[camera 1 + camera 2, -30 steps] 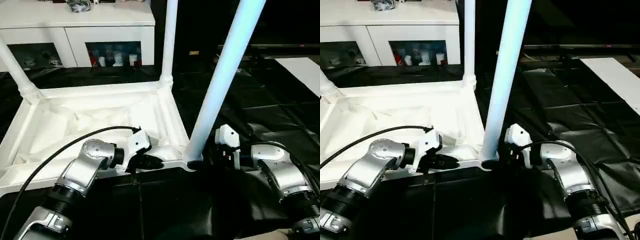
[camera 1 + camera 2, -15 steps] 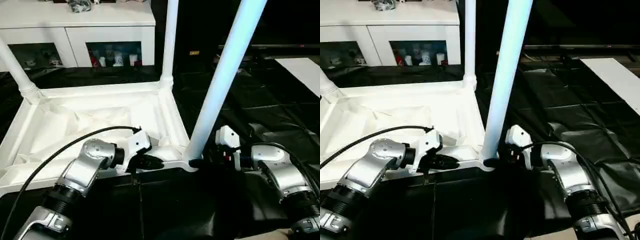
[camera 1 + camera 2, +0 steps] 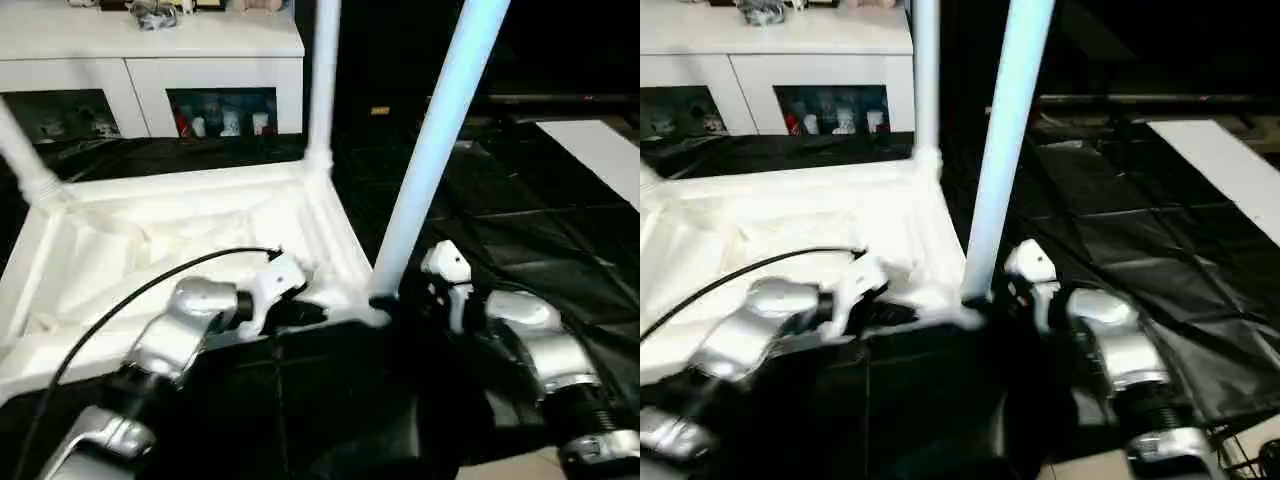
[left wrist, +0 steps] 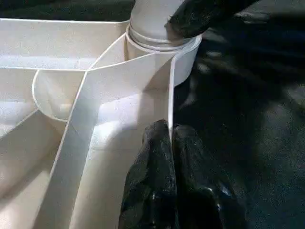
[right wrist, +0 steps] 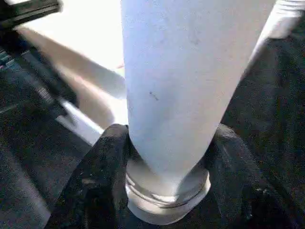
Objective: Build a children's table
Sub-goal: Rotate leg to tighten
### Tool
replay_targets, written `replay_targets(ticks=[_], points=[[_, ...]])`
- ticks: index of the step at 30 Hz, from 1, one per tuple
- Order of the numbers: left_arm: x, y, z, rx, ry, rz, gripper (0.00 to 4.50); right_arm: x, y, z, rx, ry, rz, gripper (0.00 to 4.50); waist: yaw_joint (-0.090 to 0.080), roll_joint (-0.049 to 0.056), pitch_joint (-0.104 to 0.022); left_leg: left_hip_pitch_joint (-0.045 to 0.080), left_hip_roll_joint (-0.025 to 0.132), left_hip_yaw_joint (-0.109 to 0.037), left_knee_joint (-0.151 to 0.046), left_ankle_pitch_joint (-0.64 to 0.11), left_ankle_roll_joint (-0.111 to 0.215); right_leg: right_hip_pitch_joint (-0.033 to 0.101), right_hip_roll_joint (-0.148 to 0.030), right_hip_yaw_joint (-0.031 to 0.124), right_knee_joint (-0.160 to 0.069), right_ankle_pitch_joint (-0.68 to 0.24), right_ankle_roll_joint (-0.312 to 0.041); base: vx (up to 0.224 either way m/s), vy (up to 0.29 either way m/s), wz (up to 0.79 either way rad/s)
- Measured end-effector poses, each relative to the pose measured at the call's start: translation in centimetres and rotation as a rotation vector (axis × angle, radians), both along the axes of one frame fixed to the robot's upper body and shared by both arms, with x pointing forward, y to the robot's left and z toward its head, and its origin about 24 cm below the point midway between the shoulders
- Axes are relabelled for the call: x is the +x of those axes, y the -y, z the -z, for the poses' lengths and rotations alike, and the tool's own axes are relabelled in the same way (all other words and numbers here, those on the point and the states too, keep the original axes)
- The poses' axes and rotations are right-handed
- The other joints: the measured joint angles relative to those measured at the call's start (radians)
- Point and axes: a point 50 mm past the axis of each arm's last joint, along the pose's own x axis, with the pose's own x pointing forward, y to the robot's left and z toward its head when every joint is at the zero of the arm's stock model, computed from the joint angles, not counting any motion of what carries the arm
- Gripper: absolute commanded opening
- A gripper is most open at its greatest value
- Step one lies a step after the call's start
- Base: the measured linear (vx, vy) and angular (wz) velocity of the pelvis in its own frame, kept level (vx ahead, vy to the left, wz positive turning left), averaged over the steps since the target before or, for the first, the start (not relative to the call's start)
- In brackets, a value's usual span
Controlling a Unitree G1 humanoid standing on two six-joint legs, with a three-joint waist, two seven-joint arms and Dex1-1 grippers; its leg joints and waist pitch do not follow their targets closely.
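Tabletop (image 3: pixel 190 240) is lying upside down on the black sheeting (image 3: pixel 520 220), ribbed underside facing up. 3 legs are standing in corner sockets; the near leg (image 3: pixel 430 160) is leaning slightly away from plumb.

I am pinching the tabletop's thin side wall near that corner with my left jaws (image 4: pixel 170 143), closed tight on the rim. My right jaws (image 5: pixel 167 157) are wrapping the near leg just above its collar, 1 finger on each side, gripping it where it enters the near corner socket (image 4: pixel 162 47).

Risks as I am judging them:
- The leg is tilting, so pushing down now could jam the collar crooked in the socket instead of seating it.
- My left grip is on a thin wall; a hard twist from the right side could flex the rim or slip it free, letting the tabletop skate on the sheeting.
- The tall leg has plenty of leverage, so a sideways shove could tip the whole tabletop.
- White cabinet (image 3: pixel 150 60) is standing well behind, not a concern.
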Motion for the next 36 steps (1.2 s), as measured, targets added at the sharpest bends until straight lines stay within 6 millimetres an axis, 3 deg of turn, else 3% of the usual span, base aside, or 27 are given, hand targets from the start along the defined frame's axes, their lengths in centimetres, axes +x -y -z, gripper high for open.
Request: replay_targets(ticks=[2,7,11,16,17,23,25,27,28,30,31,35,36], points=[[0.6,0.8,0.2,0.003,0.002,-0.05,0.0,0.3,-0.6,0.4,0.027,-0.008,0.123,2.04,-0.006,0.001,0.001,0.006,-0.001,0.0,-0.001,0.0,0.0,0.005,0.0,0.0,-0.003,-0.001,0.003,0.0,0.0,0.0],[2.0,3.2,0.4,0.005,0.025,-0.174,0.0,1.6,-2.2,0.7,0.089,-0.026,0.465,2.02,-0.007,0.007,0.002,0.006,-0.004,-0.001,-0.002,0.0,0.0,0.003,-0.002,0.001,-0.006,-0.002,0.004,0.0,0.0,0.0],[2.2,3.8,0.4,0.006,0.035,-0.19,0.0,1.9,-2.8,0.6,0.094,-0.027,0.555,1.99,-0.009,0.007,0.002,0.005,-0.005,-0.002,-0.007,0.0,0.0,0.004,-0.002,0.001,-0.014,-0.002,0.004,0.0,0.0,0.0],[2.3,3.8,0.3,0.003,0.057,-0.162,0.0,1.9,-2.7,0.3,0.082,0.0,0.554,1.99,-0.008,0.016,-0.002,0.0,-0.007,-0.001,-0.011,0.0,0.0,0.005,-0.002,0.003,-0.019,0.007,0.006,0.0,0.0,0.0],[2.3,3.7,0.3,0.002,0.057,-0.155,0.0,1.8,-2.7,0.3,0.084,0.003,0.554,2.55,-0.007,0.02,-0.002,0.0,-0.007,-0.001,-0.011,0.0,0.0,0.005,-0.002,0.002,-0.019,0.007,0.006,0.0,0.0,0.0],[2.8,3.5,0.0,0.005,0.084,-0.111,0.0,0.8,-1.7,-0.2,0.054,0.057,0.488,2.97,-0.004,0.057,0.003,-0.001,-0.006,-0.003,-0.016,0.0,0.0,0.004,-0.001,0.0,-0.02,0.007,0.006,0.0,0.0,0.0],[3.1,3.4,-0.2,0.007,0.092,-0.102,0.0,-0.4,-0.8,-0.1,0.022,0.068,0.384,2.97,-0.005,0.075,0.006,-0.004,-0.007,-0.003,-0.016,0.0,0.0,0.004,-0.001,0.0,-0.022,0.008,0.006,0.0,0.0,0.0],[3.2,3.4,-0.3,0.004,0.101,-0.093,0.0,-1.5,-0.7,0.0,0.024,0.056,0.283,2.97,-0.008,0.085,0.006,-0.005,-0.007,-0.003,-0.015,0.0,0.0,0.002,-0.001,0.0,-0.022,0.009,0.006,0.0,0.0,0.0],[3.3,3.7,-0.5,-0.003,0.117,-0.072,0.0,-2.8,-0.3,-0.4,0.026,0.058,0.164,2.97,0.0,0.093,0.006,-0.011,-0.006,-0.005,-0.014,0.001,0.0,0.001,-0.001,-0.003,-0.022,0.008,0.008,0.0,0.0,0.0],[3.3,3.7,-0.5,-0.012,0.128,-0.055,0.0,-3.8,0.4,-1.1,0.024,0.063,0.073,2.97,0.007,0.097,0.006,-0.014,-0.004,-0.004,-0.013,0.003,0.005,-0.002,-0.001,-0.003,-0.021,0.007,0.009,0.0,0.0,0.0],[3.4,3.6,-0.6,-0.021,0.128,-0.056,0.44,-3.9,0.8,-1.8,0.024,0.08,0.035,3.05,0.008,0.097,0.005,-0.017,-0.003,-0.005,-0.011,0.008,0.012,-0.005,0.0,-0.004,-0.019,0.007,0.009,0.0,0.0,0.0],[3.4,3.8,-0.9,-0.092,0.097,-0.06,0.59,-3.9,1.0,-3.7,0.096,0.134,0.01,3.05,0.011,0.095,0.006,-0.03,-0.001,-0.004,-0.002,0.009,0.015,-0.015,0.0,-0.005,-0.017,0.007,0.009,0.0,0.0,0.0],[3.5,3.8,-1.0,-0.097,0.099,-0.061,0.85,-3.7,0.8,-3.8,0.123,0.136,0.02,3.05,0.01,0.092,0.007,-0.031,-0.001,-0.004,-0.001,0.009,0.015,-0.016,0.0,-0.005,-0.016,0.007,0.009,0.0,0.0,0.0]])
